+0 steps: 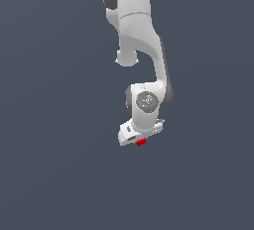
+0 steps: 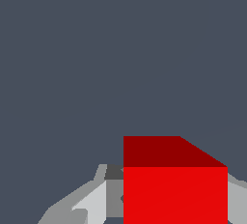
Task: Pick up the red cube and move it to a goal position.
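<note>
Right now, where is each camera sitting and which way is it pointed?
Exterior view: off the arm, position unknown, seemingly looking down on the arm and its gripper.
Wrist view: on the wrist, looking past grey fingers at the red cube between them.
Shared: the red cube and plain dark floor.

white claw (image 1: 141, 142), gripping red cube (image 1: 141, 142)

Matt red cube (image 1: 141, 142) — glossy white hand (image 1: 140, 139)

Plain dark grey-blue surface (image 1: 54, 174) fills background.
</note>
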You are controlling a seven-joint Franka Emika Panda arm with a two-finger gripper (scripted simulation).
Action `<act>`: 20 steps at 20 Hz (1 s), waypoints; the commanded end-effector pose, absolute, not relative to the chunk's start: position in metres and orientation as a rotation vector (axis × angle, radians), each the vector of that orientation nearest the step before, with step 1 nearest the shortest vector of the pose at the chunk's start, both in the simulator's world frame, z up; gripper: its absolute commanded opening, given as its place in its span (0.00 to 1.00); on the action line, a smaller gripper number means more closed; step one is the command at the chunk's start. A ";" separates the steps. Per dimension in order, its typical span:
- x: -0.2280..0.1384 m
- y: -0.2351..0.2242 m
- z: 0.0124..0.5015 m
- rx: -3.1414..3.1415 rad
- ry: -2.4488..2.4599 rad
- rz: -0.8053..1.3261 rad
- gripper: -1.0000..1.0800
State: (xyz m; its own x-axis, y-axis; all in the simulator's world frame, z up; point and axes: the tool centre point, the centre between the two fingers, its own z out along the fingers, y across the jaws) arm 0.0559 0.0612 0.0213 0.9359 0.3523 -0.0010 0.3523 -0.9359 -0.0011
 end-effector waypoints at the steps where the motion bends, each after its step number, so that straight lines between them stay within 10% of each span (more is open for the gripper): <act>1: 0.055 0.059 0.025 -3.090 -0.562 0.000 0.00; 20: 0.010 -0.021 0.149 -3.091 -0.563 0.000 0.00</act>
State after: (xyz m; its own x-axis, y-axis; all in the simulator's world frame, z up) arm 0.0156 -0.0117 0.1343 0.9360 0.3521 -0.0011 0.3521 -0.9360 -0.0003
